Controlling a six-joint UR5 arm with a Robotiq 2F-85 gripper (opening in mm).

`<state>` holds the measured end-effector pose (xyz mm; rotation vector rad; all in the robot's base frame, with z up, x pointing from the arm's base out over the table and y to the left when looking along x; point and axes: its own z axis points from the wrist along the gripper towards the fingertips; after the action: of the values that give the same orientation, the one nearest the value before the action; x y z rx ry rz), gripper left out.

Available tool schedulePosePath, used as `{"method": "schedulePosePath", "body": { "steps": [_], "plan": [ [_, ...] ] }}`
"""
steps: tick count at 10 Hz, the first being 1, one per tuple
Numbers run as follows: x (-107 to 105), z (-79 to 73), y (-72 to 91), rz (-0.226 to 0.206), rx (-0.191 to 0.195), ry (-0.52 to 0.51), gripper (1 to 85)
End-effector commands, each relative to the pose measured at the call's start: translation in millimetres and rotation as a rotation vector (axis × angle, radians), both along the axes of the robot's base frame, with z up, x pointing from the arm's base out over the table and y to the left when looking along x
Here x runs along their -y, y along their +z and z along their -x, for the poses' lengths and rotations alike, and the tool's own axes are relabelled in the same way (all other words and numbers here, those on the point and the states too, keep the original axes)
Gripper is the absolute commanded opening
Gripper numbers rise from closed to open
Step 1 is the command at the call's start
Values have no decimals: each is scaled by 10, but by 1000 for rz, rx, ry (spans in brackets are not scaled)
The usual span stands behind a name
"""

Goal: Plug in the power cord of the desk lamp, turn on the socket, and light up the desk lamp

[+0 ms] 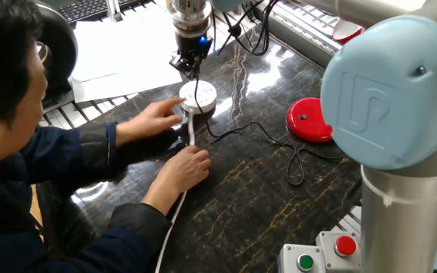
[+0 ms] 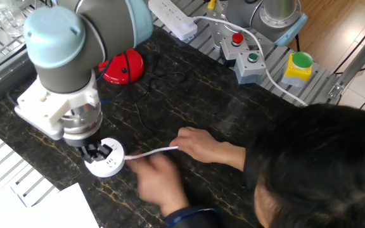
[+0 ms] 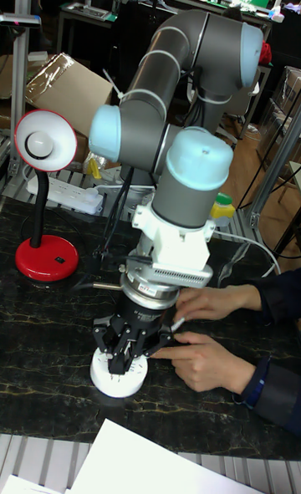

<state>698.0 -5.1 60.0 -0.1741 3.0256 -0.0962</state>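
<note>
The round white socket (image 1: 198, 94) (image 2: 108, 165) (image 3: 116, 375) lies on the dark table, its thick white cable (image 2: 148, 152) running toward a person's hands. My gripper (image 1: 190, 67) (image 2: 97, 152) (image 3: 125, 360) hangs directly over the socket's top, fingers close together on a small dark thing that looks like the plug. The thin black power cord (image 1: 241, 130) trails from my gripper to the desk lamp's red base (image 1: 308, 120) (image 2: 123, 66) (image 3: 47, 258). The lamp's red shade (image 3: 45, 145) stands upright on its gooseneck.
A person sits at the table; one hand (image 1: 161, 114) reaches to the socket, the other (image 1: 187, 164) holds the white cable. A button box (image 1: 325, 254) (image 2: 244, 58), a rectangular power strip (image 2: 173, 16) and white papers (image 1: 124, 53) sit around the table's edges.
</note>
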Motion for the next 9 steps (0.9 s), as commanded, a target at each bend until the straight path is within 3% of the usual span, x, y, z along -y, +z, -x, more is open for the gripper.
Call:
{"method": "schedulePosePath", "body": {
  "steps": [1,3,6,9],
  "plan": [
    [-17,16,-92,-20,-10,-26,17],
    [-69,178,-18,-32,-29,-42,17],
    [-181,560,248,-50,-61,-54,17],
    [-219,558,117,-52,-32,-62,17]
  ]
}}
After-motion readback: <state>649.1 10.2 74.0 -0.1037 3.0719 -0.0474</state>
